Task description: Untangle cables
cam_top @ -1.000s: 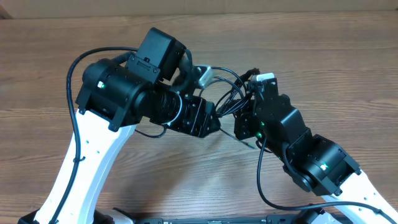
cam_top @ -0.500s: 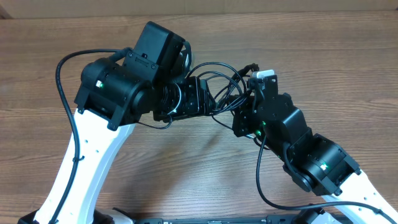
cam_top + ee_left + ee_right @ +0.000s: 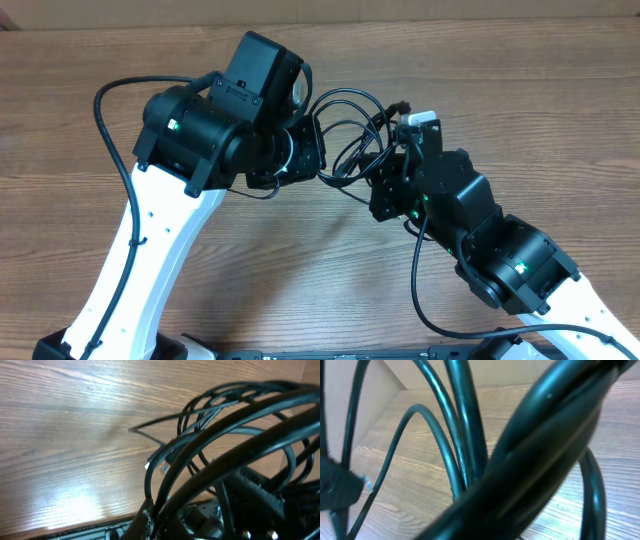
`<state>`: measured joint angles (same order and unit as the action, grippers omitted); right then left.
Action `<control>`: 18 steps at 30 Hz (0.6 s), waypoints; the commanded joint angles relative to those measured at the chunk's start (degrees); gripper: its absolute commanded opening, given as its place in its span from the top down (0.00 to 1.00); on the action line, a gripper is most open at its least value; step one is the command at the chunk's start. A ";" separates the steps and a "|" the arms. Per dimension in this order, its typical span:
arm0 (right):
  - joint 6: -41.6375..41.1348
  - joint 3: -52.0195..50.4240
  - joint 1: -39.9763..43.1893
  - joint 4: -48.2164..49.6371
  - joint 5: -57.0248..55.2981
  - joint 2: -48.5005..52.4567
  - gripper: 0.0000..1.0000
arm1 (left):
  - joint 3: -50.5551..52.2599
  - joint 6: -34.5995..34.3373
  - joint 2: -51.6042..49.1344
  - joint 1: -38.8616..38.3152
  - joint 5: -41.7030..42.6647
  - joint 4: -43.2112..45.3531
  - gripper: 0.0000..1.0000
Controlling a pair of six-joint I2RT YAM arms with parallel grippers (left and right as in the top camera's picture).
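Black cables [image 3: 350,135] hang in a loose knot above the table [image 3: 540,90], mid-scene between my arms; the left claw [image 3: 320,168] is pressed together on strands at the knot's left side, and the right claw [image 3: 402,152] looks clamped on a bunch at its right. I'd draw them apart slowly, easing off if any loop tightens

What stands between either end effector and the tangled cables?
Nothing visible does. The cables bunch directly between the left end effector and the right end effector, and they fill both wrist views up close.
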<state>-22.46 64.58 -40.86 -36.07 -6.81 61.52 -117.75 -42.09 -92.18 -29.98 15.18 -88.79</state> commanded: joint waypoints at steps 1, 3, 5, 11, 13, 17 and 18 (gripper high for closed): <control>-0.28 0.76 0.04 0.90 2.95 -0.63 0.96 | 0.39 -0.35 -0.39 0.15 -4.39 0.24 0.96; -0.24 0.76 0.04 0.66 3.08 -0.63 0.96 | 0.39 -0.35 -0.39 0.55 -4.87 0.22 0.95; 0.87 0.76 0.04 -0.20 2.80 -0.63 0.96 | 0.39 -0.33 -0.39 1.38 -4.85 0.22 0.96; 5.29 0.74 0.04 -7.98 -2.49 -0.63 0.96 | 0.37 3.61 -0.37 7.65 -3.19 -0.22 0.96; 6.51 0.76 0.04 -10.64 -4.00 -0.63 0.95 | 0.37 6.56 -0.37 11.06 -0.79 -0.74 0.96; 8.70 0.74 0.04 -13.42 -4.07 -0.63 0.71 | 0.37 11.39 -0.37 16.96 2.95 -2.40 0.96; 9.55 0.74 0.04 -14.10 -4.07 -0.63 0.71 | 0.37 11.91 -0.37 18.27 2.89 -2.95 0.96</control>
<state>-15.94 64.58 -40.95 -49.45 -8.34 61.49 -117.64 -35.66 -92.18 -15.84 16.88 -90.91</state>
